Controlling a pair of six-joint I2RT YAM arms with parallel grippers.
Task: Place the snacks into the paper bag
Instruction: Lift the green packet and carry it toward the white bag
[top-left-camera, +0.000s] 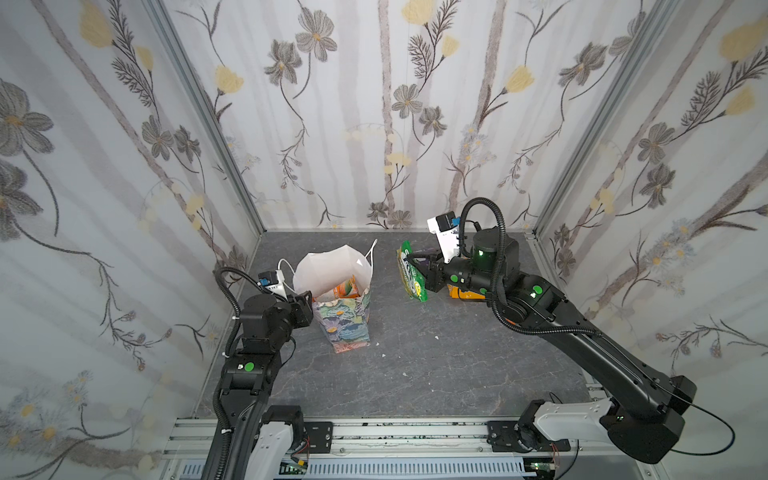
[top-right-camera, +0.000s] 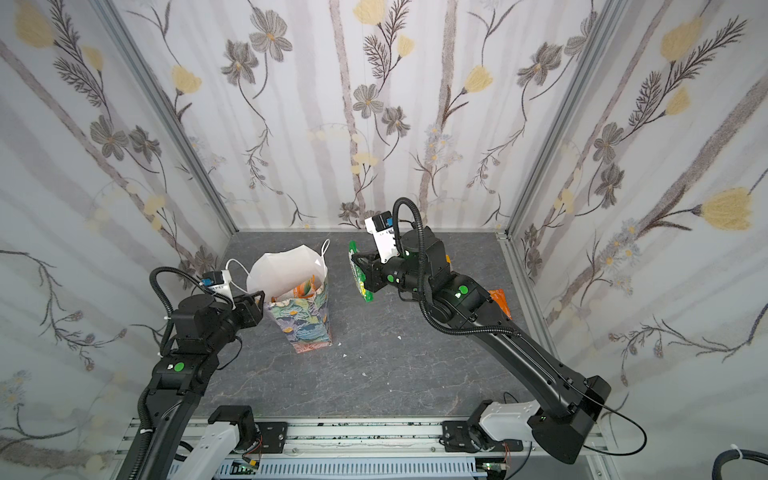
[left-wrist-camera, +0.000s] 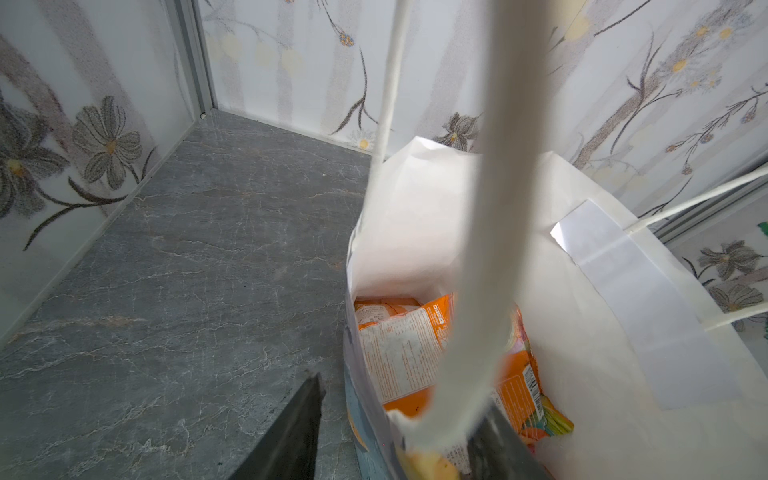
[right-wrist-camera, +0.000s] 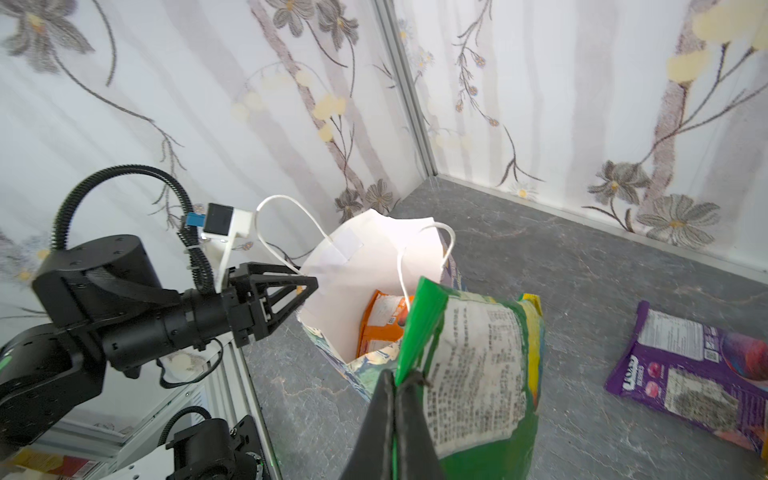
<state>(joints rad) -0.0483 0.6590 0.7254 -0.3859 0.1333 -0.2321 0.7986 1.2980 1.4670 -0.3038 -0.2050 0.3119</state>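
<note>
The paper bag (top-left-camera: 343, 328) (top-right-camera: 309, 324) stands upright and open left of centre, floral outside, white inside (left-wrist-camera: 415, 216) (right-wrist-camera: 365, 253). Orange snacks (left-wrist-camera: 403, 353) (right-wrist-camera: 380, 320) lie inside it. My left gripper (top-left-camera: 308, 296) (top-right-camera: 260, 296) (left-wrist-camera: 403, 395) is part open at the bag's near rim, one finger outside and one inside. My right gripper (top-left-camera: 417, 270) (top-right-camera: 360, 266) (right-wrist-camera: 395, 374) is shut on the edge of a green packet (top-left-camera: 411, 278) (top-right-camera: 360, 278) (right-wrist-camera: 478, 365), which hangs in the air just right of the bag. A purple packet (right-wrist-camera: 698, 374) lies flat on the table.
An orange packet (top-left-camera: 465, 294) (top-right-camera: 498, 301) lies on the dark stone table (top-left-camera: 415, 374) under my right arm. A white cord handle (left-wrist-camera: 498, 208) hangs blurred right before the left wrist camera. Floral walls close in on three sides. A metal rail (top-left-camera: 374, 432) runs along the front.
</note>
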